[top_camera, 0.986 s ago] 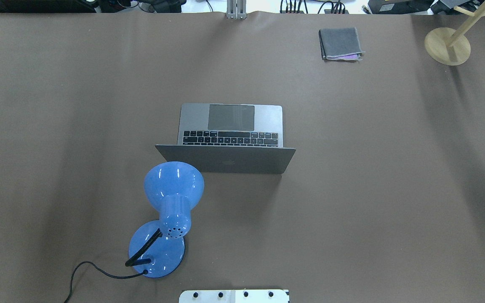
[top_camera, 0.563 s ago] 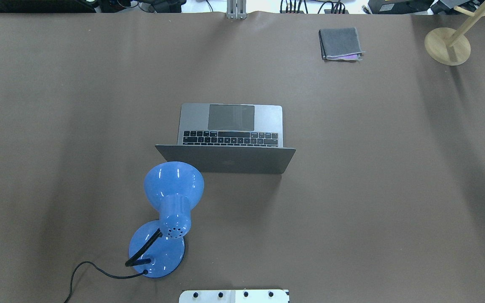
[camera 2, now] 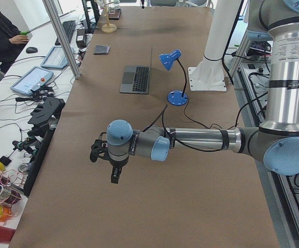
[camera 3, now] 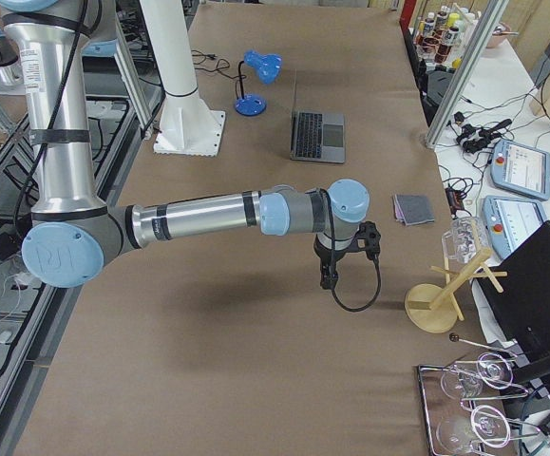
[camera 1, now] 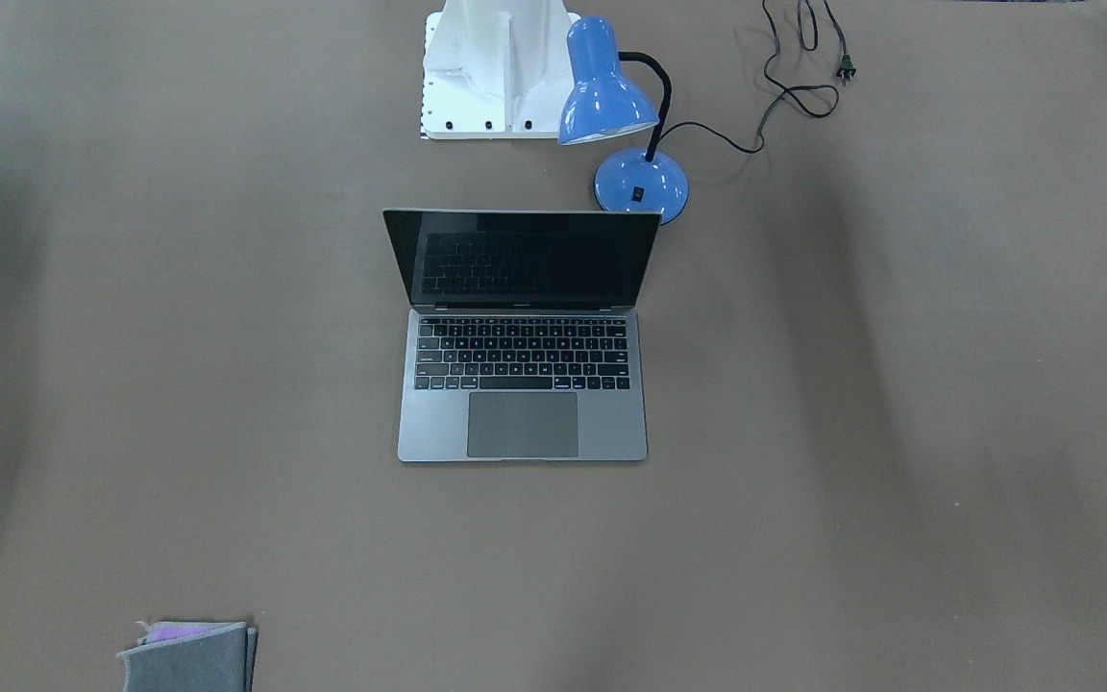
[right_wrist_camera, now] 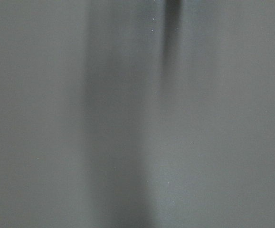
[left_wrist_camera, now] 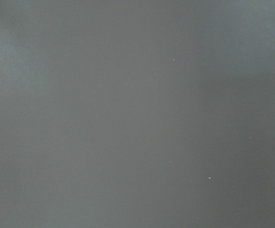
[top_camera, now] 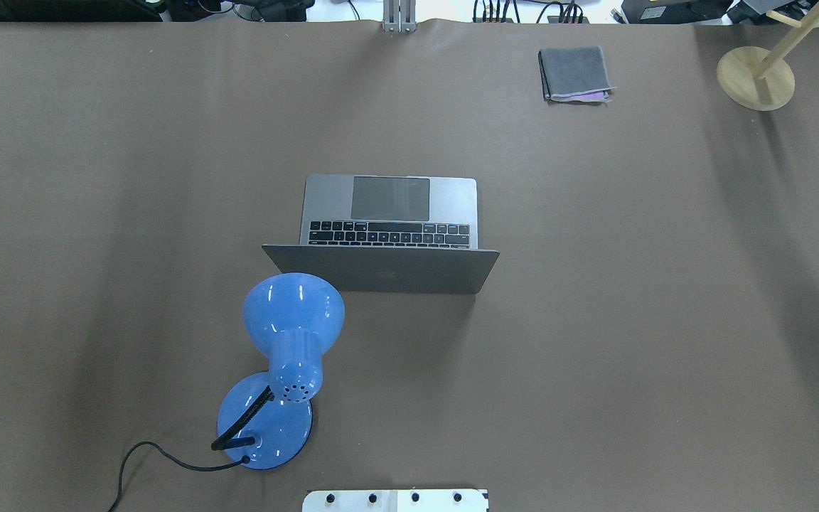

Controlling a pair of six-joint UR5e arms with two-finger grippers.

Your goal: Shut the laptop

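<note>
The space-grey laptop [top_camera: 389, 213] stands open in the middle of the table, its lid upright and its back toward the robot. The front view shows its black screen and keys [camera 1: 522, 356]. It also shows in the left view [camera 2: 136, 78] and the right view [camera 3: 317, 135]. My left gripper [camera 2: 114, 178] hangs over bare table far from the laptop, seen only in the left side view. My right gripper [camera 3: 327, 282] hangs over bare table, seen clearly only in the right side view. I cannot tell whether either is open or shut. Both wrist views show only table cover.
A blue desk lamp [top_camera: 292, 313] stands just behind the lid's left corner, its cord [camera 1: 794, 91] trailing on the table. A folded grey cloth [top_camera: 574, 73] lies at the far right. A wooden stand [top_camera: 756, 78] is at the far right corner. The robot's base plate [top_camera: 395, 500] is at the near edge.
</note>
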